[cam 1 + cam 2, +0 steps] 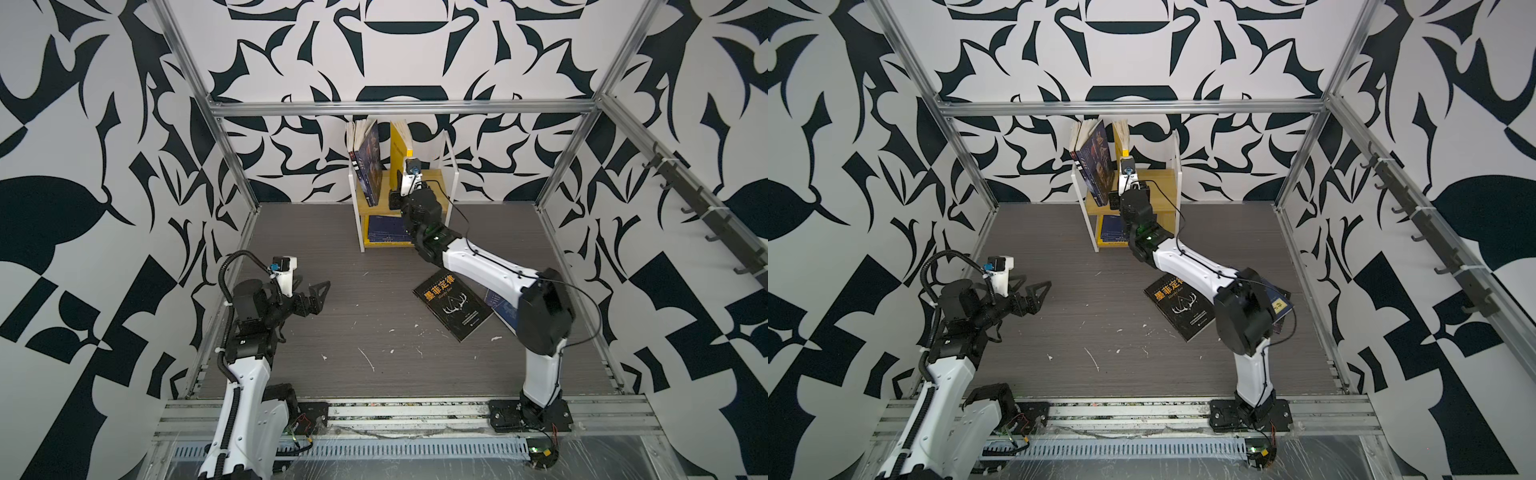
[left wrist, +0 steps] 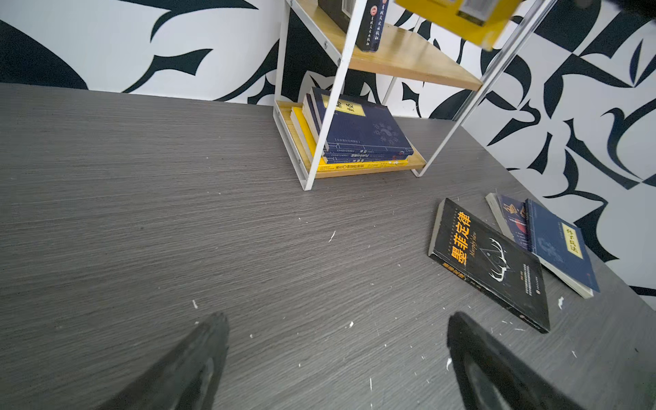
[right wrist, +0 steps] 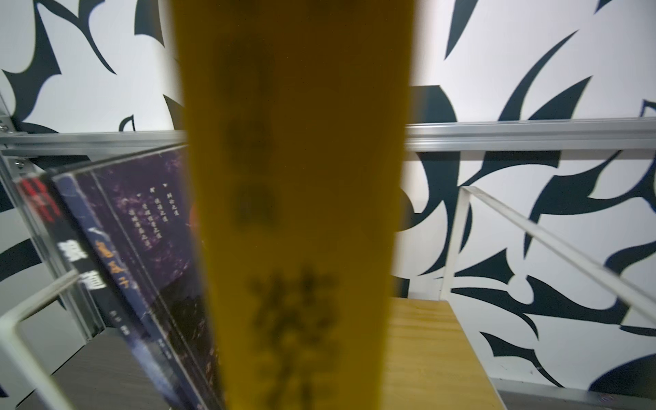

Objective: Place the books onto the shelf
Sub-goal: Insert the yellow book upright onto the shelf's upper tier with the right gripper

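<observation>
The right gripper (image 1: pixel 397 194) is closed tight on a yellow book (image 1: pixel 400 143) and holds it standing up over the top board of the shelf (image 1: pixel 434 176). Dark books (image 1: pixel 369 162) lean at the left end of that board. A pile of books (image 2: pixel 355 138) lies flat on the bottom board. A black book (image 1: pixel 453 305) lies on the table (image 1: pixel 353 332), with blue books (image 2: pixel 557 245) just beside it. The left gripper (image 1: pixel 316 291) is wide open, well away from the shelf.

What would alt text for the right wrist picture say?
A blurred yellow book, upright, fills the middle of the picture, over the upper wooden board of the shelf. Dark books lean beside it, with a black-and-white patterned wall behind.
</observation>
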Robot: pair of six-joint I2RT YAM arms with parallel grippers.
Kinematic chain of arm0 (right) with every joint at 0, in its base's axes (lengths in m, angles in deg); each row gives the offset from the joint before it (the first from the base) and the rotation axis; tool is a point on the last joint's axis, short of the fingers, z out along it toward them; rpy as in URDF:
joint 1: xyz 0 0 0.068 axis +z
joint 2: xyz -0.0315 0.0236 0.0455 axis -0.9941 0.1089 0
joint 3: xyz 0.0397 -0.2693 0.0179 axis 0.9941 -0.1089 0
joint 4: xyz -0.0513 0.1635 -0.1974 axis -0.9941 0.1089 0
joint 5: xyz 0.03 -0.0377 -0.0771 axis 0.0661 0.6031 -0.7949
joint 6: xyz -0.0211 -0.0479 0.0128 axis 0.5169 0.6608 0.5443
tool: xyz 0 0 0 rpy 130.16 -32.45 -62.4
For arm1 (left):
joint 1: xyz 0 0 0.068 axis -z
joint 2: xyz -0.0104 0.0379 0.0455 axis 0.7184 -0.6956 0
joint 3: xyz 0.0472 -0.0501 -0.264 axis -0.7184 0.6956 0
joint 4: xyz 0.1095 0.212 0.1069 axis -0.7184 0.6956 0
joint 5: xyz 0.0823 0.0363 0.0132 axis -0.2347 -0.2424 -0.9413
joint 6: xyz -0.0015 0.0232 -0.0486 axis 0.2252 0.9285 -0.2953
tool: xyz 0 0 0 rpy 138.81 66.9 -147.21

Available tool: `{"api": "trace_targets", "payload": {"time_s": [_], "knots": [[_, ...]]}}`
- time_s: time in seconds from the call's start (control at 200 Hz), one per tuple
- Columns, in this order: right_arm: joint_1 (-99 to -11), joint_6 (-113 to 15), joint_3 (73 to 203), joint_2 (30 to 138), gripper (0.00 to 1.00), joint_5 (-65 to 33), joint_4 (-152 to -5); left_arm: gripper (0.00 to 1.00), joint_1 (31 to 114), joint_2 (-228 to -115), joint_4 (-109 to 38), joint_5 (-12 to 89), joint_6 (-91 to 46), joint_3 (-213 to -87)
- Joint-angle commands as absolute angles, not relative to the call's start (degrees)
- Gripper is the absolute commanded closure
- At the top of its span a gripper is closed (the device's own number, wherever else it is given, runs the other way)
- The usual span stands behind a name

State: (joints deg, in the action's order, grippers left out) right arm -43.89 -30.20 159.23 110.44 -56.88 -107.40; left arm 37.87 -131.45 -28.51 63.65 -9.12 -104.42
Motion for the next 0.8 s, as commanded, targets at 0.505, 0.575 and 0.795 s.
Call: {"api": "trace_targets", "payload": {"time_s": [0.505,0.575,0.795], "knots": [[-47.27,-32.88,182.45,126.19,1.0,-52.9,-112.14,0.01,33.8,-131.73,-37.98,70.15,-13.67,-101.92],[-47.19,-34.66,181.77,125.94,1.0,-51.75,-111.84,0.01,33.74,-131.91,-37.97,70.34,-13.83,-101.91],[-45.78,-36.16,180.66,124.81,1.0,-50.13,-110.57,0.0,33.75,-132.04,-38.67,70.36,-13.92,-101.57]]}}
